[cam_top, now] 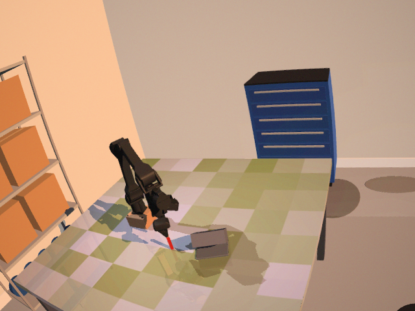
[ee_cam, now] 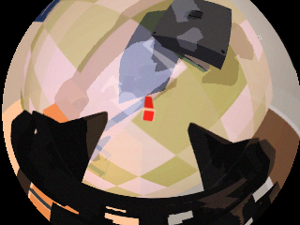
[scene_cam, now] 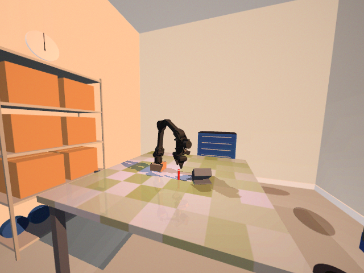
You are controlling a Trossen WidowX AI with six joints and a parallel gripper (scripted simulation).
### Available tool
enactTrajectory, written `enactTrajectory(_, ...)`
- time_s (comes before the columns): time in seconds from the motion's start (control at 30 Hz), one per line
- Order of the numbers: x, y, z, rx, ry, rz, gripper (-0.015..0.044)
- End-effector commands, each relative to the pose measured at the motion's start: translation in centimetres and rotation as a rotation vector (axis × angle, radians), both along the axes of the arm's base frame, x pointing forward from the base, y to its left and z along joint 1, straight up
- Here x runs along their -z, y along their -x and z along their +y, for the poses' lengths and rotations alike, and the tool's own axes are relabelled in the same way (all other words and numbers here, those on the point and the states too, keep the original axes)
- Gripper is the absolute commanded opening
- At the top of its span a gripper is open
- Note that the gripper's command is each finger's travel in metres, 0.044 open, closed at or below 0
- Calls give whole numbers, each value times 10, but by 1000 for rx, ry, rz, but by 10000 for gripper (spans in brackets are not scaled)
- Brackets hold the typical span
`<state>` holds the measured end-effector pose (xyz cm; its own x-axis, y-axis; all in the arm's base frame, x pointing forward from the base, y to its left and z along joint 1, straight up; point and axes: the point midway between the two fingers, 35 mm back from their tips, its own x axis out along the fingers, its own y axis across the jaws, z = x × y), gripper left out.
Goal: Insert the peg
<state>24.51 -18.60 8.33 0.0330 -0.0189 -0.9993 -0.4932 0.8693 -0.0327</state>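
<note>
A red peg [cam_top: 170,243] [scene_cam: 178,174] [ee_cam: 148,112] with a pale band near its top stands upright on the table. My gripper [cam_top: 166,236] [scene_cam: 181,167] [ee_cam: 149,122] is open and empty, pointing down. It hangs just above the peg, and in the wrist view the peg shows between the two spread fingers, a little beyond the line of their tips. The grey block with the sloped panel [cam_top: 209,238] [scene_cam: 202,173] [ee_cam: 194,35] stands beside the peg, to its right in the top and exterior views. A small dark hole [ee_cam: 195,14] shows in its face in the wrist view; its shape is too small to tell.
The arm's orange base [cam_top: 139,219] [scene_cam: 158,166] stands on the checkered table [cam_top: 284,207] [scene_cam: 182,202], left of the peg. The block is close beside the peg on its right. A blue drawer cabinet [cam_top: 290,116] and a shelf with orange boxes [scene_cam: 32,132] stand away from the table.
</note>
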Motion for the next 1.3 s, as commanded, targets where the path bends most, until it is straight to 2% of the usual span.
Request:
enactTrajectory(0.0,5,2,-1,8,-2,9,440)
enactTrajectory(1.27,64,2,-3,8,-3,9,440)
